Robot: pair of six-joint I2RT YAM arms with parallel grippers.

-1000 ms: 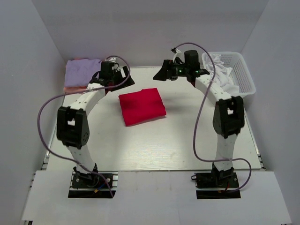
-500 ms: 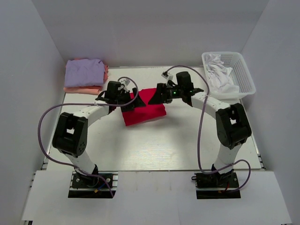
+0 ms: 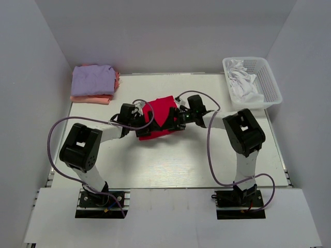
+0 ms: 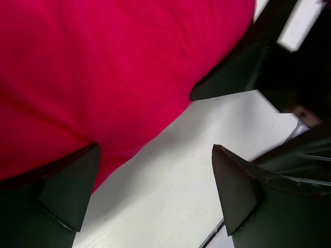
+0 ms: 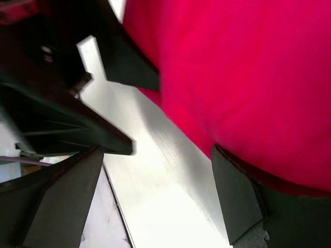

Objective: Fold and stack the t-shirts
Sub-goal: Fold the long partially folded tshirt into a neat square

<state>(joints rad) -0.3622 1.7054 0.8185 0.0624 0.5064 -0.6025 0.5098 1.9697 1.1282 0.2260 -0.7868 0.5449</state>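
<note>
**Folded red t-shirt (image 3: 161, 109) at the middle of the table (image 3: 170, 160), flanked by both arms.** The left gripper (image 4: 155, 150) and the right gripper (image 5: 158, 150) stand low at the shirt's near edge, one toward each end. Both have their jaws spread wide and hold nothing. The fold is a little wider than deep and lies slightly skewed, so its long axis and near hem run left to right across the gap between the two grippers. Neither arm is markedly nearer. From each gripper the cloth lies inward and away from the arm bases. In each wrist view one finger meets the hem while the other stands over bare table; whether that finger sits under the cloth or merely against it is not clear. A lavender t-shirt (image 3: 93, 78) on a salmon-pink t-shirt (image 3: 90, 98) forms the stack at the far left corner, well apart from the red one and judged to be its destination.
</note>
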